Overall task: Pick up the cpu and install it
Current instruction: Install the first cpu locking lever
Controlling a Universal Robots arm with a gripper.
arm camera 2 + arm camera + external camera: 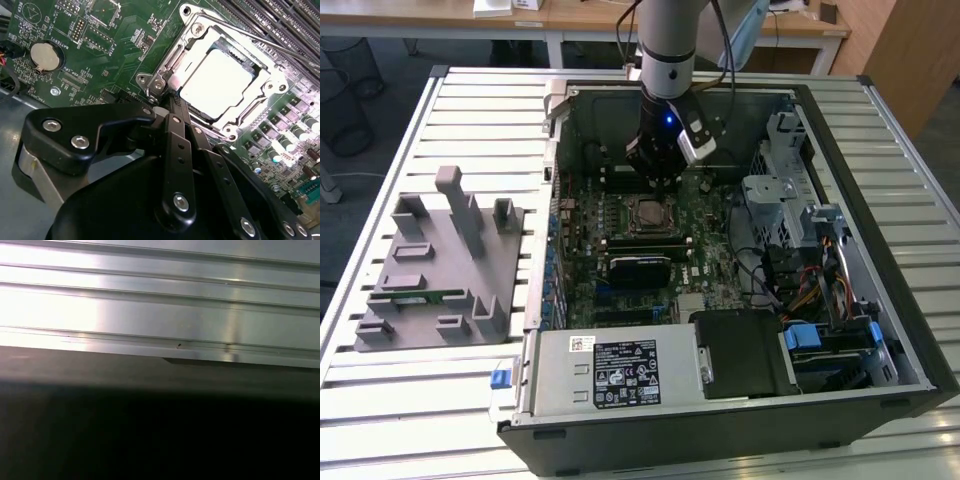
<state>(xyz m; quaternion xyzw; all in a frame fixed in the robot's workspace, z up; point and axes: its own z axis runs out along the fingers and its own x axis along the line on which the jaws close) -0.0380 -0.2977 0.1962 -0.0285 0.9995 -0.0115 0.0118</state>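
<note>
The cpu [220,82], a flat square chip with a pale silver top, lies in the metal-framed socket [267,82] on the green motherboard [107,55]. In the exterior view the cpu [648,213] sits mid-board inside the open computer case [880,330]. My gripper [657,176] hangs just behind the socket there. In the second wrist view the gripper [169,100] has its black fingers [175,130] drawn together, tips at the socket's corner beside the latch. Nothing shows between them.
A grey fixture block [440,265] with a green memory stick [420,295] stands on the slatted table at the exterior view's left. Inside the case are a black block [640,268], the power supply [620,370], cables and a drive cage [790,190]. Case walls surround the board.
</note>
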